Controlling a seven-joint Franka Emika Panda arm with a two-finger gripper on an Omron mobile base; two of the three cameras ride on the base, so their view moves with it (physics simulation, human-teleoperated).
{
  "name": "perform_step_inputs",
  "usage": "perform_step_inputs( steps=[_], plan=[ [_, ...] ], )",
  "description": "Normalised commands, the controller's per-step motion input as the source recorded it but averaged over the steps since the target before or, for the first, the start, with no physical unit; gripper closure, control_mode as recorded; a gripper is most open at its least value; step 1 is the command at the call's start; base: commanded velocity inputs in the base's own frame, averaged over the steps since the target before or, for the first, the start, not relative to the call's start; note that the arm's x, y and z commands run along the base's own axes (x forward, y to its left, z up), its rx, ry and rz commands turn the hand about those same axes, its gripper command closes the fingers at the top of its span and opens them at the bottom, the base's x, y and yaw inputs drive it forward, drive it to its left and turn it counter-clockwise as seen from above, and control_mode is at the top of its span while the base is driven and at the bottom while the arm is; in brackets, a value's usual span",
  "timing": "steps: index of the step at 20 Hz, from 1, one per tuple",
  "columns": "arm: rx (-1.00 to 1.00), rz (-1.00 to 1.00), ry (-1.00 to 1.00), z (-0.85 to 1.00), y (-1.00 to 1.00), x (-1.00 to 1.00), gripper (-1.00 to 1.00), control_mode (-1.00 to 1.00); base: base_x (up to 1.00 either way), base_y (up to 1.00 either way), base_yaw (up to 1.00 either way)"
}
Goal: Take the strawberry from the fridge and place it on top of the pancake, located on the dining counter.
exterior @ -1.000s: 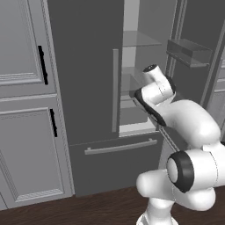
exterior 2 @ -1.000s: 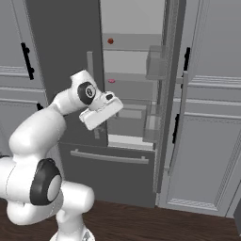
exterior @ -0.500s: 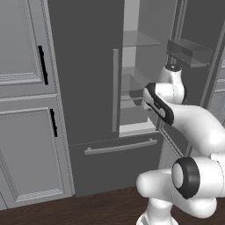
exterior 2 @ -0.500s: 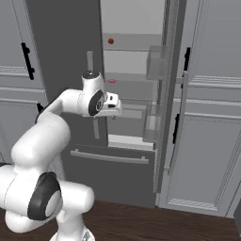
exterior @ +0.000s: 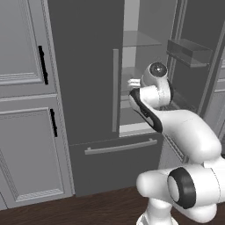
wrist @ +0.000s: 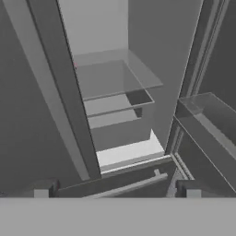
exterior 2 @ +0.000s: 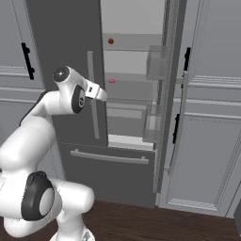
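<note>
The dark grey fridge [exterior: 83,66] stands with its right door swung open, showing glass shelves [wrist: 115,80]. The strawberry [exterior 2: 110,41], a tiny red lump, sits on the upper shelf. A flatter pale pink piece [exterior 2: 111,81] lies one shelf lower. My gripper [exterior 2: 100,92] is at the mouth of the opening, below and left of the strawberry and apart from it. In the hand view its fingertips [wrist: 41,190] stand wide apart with nothing between them, facing the shelves. The pancake and the dining counter are out of view.
The open fridge door [exterior 2: 162,94] with clear bins [exterior: 189,50] stands to the right of the opening. The left door's long handle [exterior: 115,90] is close beside my hand. The drawer bar [exterior: 121,147] runs below. Panelled cabinets [exterior: 26,132] flank the fridge.
The arm has swung from the door-bin side toward the fridge opening, and the hand has turned to face the shelves. The base and the fridge contents have not moved.
</note>
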Motion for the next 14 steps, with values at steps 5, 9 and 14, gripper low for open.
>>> perform_step_inputs(
  steps=[5, 9, 14],
  plan=[
    [0.11, 0.07, -0.09, 0.64, 0.48, 0.53, -1.00, -1.00, 0.00, 0.00, 0.00],
    [0.00, 0.23, -0.06, 0.14, 0.41, 0.47, -1.00, -1.00, 0.00, 0.00, 0.00],
    [-0.01, 0.17, 0.04, 0.00, 0.14, 0.53, -1.00, -1.00, 0.00, 0.00, 0.00]
  ],
)
